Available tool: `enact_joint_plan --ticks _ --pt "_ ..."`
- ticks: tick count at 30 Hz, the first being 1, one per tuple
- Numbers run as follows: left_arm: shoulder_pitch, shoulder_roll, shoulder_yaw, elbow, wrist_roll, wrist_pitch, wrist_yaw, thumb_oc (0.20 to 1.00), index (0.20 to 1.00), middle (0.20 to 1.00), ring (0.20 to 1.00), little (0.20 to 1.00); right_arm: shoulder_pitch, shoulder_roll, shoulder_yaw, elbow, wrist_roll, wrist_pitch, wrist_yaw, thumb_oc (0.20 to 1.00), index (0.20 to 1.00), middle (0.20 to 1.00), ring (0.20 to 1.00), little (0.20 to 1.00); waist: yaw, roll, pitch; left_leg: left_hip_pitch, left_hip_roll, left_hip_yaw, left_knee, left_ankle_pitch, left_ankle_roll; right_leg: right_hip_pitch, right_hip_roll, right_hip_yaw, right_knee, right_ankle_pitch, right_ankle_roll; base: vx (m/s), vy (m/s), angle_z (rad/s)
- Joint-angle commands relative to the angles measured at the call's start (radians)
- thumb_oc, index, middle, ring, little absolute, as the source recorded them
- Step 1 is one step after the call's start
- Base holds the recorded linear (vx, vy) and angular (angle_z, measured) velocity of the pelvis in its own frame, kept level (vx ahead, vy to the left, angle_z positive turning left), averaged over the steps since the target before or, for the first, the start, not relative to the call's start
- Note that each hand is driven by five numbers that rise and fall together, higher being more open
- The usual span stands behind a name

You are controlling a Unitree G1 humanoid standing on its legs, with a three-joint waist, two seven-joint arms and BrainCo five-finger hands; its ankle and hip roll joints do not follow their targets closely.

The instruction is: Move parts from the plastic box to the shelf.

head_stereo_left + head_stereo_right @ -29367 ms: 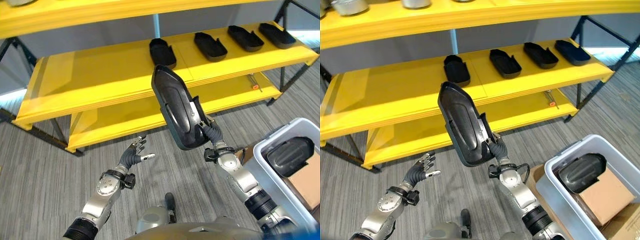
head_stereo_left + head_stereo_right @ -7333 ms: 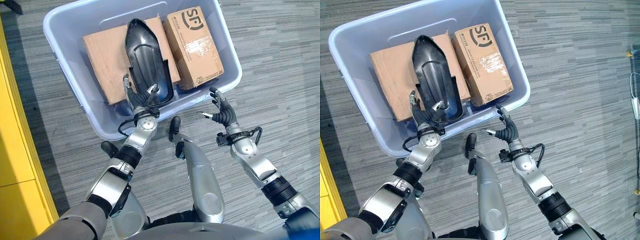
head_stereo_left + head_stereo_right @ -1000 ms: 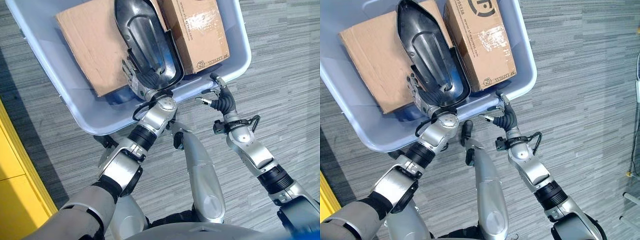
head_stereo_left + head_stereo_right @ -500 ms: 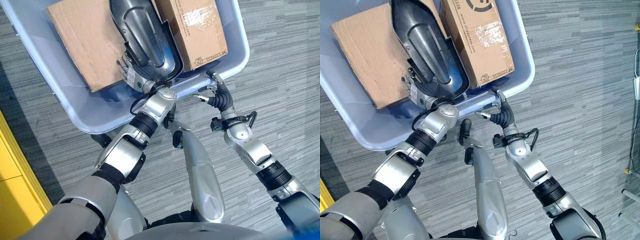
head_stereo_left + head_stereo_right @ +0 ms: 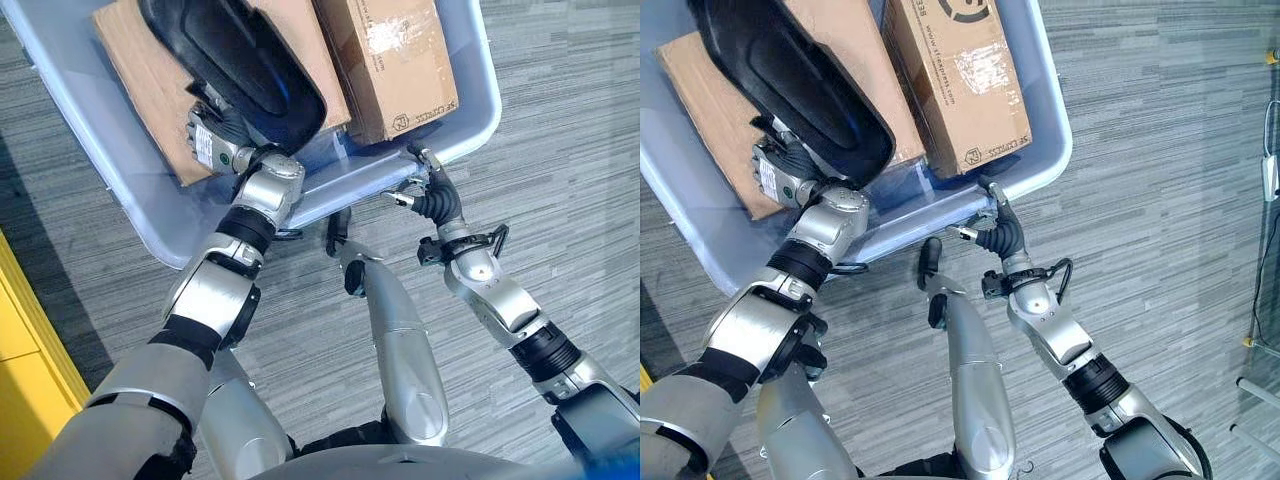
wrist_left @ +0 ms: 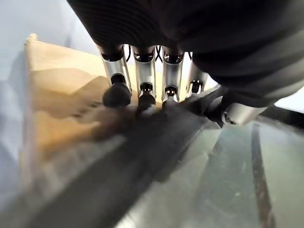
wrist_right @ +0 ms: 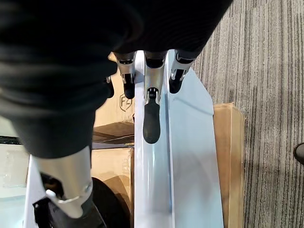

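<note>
A black part is gripped by the left hand above the plastic box. The right hand rests open-fingered at the box's near rim. Next, carrying to the shelf seems required.

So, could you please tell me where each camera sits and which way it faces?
Left eye view: on the head, looking down at the plastic box; both arms show.
Right eye view: beside it, same scene; left hand grips the black part, right hand at the rim.
Left wrist view: along the left hand's fingers onto the part.
Right wrist view: along the right hand's fingers over the box rim.
Shared: box, cardboard boxes.
</note>
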State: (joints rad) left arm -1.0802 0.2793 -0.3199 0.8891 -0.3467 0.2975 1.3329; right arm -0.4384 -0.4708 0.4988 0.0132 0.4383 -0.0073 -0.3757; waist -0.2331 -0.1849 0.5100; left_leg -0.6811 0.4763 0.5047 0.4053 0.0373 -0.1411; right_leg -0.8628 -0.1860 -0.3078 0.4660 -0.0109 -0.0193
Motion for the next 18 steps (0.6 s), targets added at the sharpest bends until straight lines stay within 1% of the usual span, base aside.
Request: enact_joint_plan --ticks 1,3,5,7,9,11,12,15,18 --pt "0.082 -0.011 0.080 0.065 -0.090 -0.020 -0.048 0.200 0.200 0.200 0.200 0.200 0.048 0.011 -0.003 -0.001 0.011 0.002 0.008 1.000 1.000 1.000 1.000 1.000 -0.005 -0.043 0.010 -0.125 0.090 -0.052 0.202 -0.022 -0.112 0.013 -0.041 -0.082 -0.043 0.009 0.105 -0.01 0.040 0.03" --pt "0.078 -0.007 0.080 0.062 -0.066 -0.026 -0.065 0.200 0.200 0.200 0.200 0.200 0.047 0.010 -0.002 0.001 0.008 0.003 0.012 1.000 1.000 1.000 1.000 1.000 -0.004 -0.042 0.010 -0.121 0.091 -0.051 0.204 -0.023 -0.111 0.016 -0.040 -0.082 -0.037 0.005 0.103 0.00 0.025 0.00" --pt "0.078 0.000 0.070 0.038 0.019 -0.047 -0.104 0.200 0.200 0.200 0.200 0.200 0.050 0.008 0.001 0.000 0.004 0.000 0.016 1.000 1.000 1.000 1.000 1.000 0.001 -0.040 0.010 -0.106 0.096 -0.048 0.209 -0.020 -0.110 0.030 -0.042 -0.083 -0.023 -0.007 0.100 0.00 0.081 -0.01" --pt "0.079 0.010 0.059 0.007 0.063 -0.065 -0.106 0.200 0.200 0.200 0.200 0.200 0.055 0.003 -0.003 -0.010 -0.003 0.007 0.026 1.000 1.000 1.000 1.000 1.000 0.004 -0.038 0.010 -0.089 0.098 -0.044 0.209 -0.017 -0.109 0.044 -0.040 -0.083 -0.015 -0.017 0.097 0.00 0.090 0.02" --pt "0.080 0.026 0.053 -0.024 0.113 -0.094 -0.112 0.200 0.200 0.200 0.200 0.200 0.058 0.000 -0.003 -0.012 -0.010 0.004 0.033 1.000 1.000 1.000 1.000 1.000 0.009 -0.034 0.010 -0.063 0.101 -0.034 0.206 -0.008 -0.108 0.068 -0.038 -0.087 -0.010 -0.030 0.094 -0.01 0.121 0.07" --pt "0.086 0.050 0.054 -0.058 0.161 -0.128 -0.109 0.200 0.200 0.200 0.200 0.200 0.068 -0.008 -0.007 -0.026 -0.028 0.010 0.042 1.000 1.000 1.000 1.000 1.000 0.014 -0.023 0.010 -0.017 0.100 -0.020 0.199 0.003 -0.106 0.105 -0.033 -0.086 0.003 -0.053 0.088 -0.01 0.149 0.00" --pt "0.087 0.052 0.054 -0.059 0.162 -0.129 -0.110 0.200 0.200 0.200 0.200 0.200 0.069 -0.008 -0.007 -0.026 -0.028 0.010 0.043 1.000 1.000 1.000 1.000 1.000 0.014 -0.023 0.010 -0.014 0.099 -0.019 0.198 0.003 -0.106 0.107 -0.033 -0.085 0.004 -0.055 0.088 0.00 0.124 -0.08" --pt "0.097 0.109 0.074 -0.087 0.201 -0.174 -0.140 0.200 0.200 0.200 0.200 0.200 0.088 -0.017 -0.006 -0.026 -0.050 0.001 0.063 1.000 1.000 1.000 1.000 1.000 0.023 -0.005 0.010 0.077 0.096 0.008 0.181 0.020 -0.102 0.188 -0.024 -0.087 0.011 -0.092 0.077 -0.01 0.190 -0.07" --pt "0.102 0.138 0.081 -0.091 0.207 -0.175 -0.174 0.200 0.200 0.200 0.200 0.200 0.099 -0.026 -0.011 -0.034 -0.063 -0.004 0.086 1.000 1.000 1.000 1.000 1.000 0.023 0.004 0.010 0.126 0.096 0.022 0.166 0.029 -0.101 0.232 -0.016 -0.089 0.006 -0.107 0.071 -0.01 0.140 -0.09"
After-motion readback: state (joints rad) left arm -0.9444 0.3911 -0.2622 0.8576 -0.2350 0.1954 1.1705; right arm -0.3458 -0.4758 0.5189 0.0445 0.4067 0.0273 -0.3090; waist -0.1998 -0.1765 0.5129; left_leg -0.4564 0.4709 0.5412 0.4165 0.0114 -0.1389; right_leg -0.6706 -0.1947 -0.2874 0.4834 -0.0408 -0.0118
